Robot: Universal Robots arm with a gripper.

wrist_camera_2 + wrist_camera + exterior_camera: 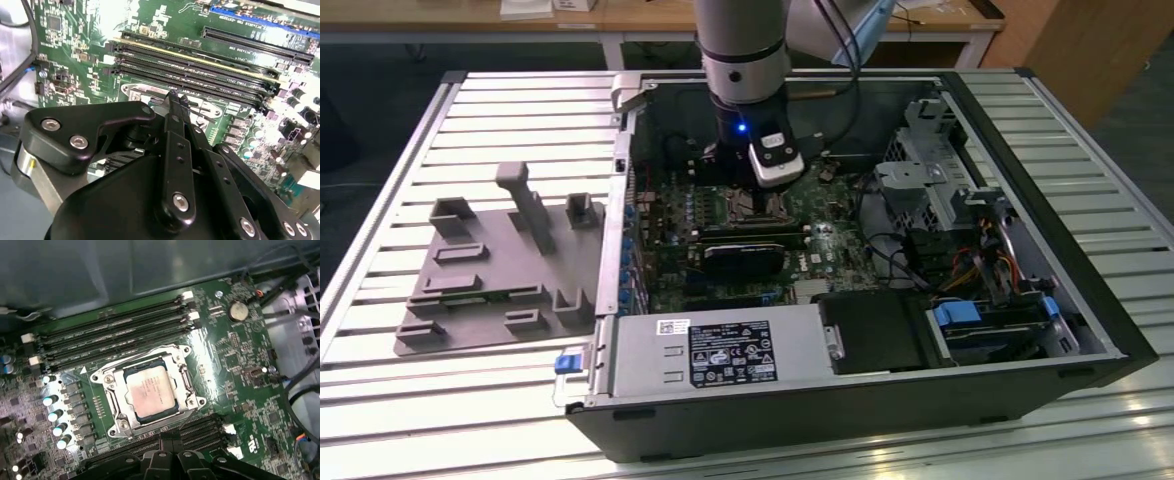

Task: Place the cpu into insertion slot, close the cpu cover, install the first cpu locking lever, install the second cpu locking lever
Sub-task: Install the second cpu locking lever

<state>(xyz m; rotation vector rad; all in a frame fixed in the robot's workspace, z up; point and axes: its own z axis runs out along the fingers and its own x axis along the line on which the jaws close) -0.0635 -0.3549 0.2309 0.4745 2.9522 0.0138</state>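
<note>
One computer case (854,400) lies open on the slatted bench (400,400). Inside is one motherboard (240,360) carrying one cpu (150,390), one coin battery (238,310) and two banks of long memory slots (115,335). One grey moulded tray (480,290) sits at the exterior view's left.

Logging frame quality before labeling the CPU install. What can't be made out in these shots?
- Insertion slot: in the exterior view the arm's wrist hides most of it.
- Cpu: in the second wrist view the gripper body covers it.
- Locking levers: too thin to tell apart from the cpu cover in the exterior view.
- Gripper: cut off by the first wrist view's edge.
</note>
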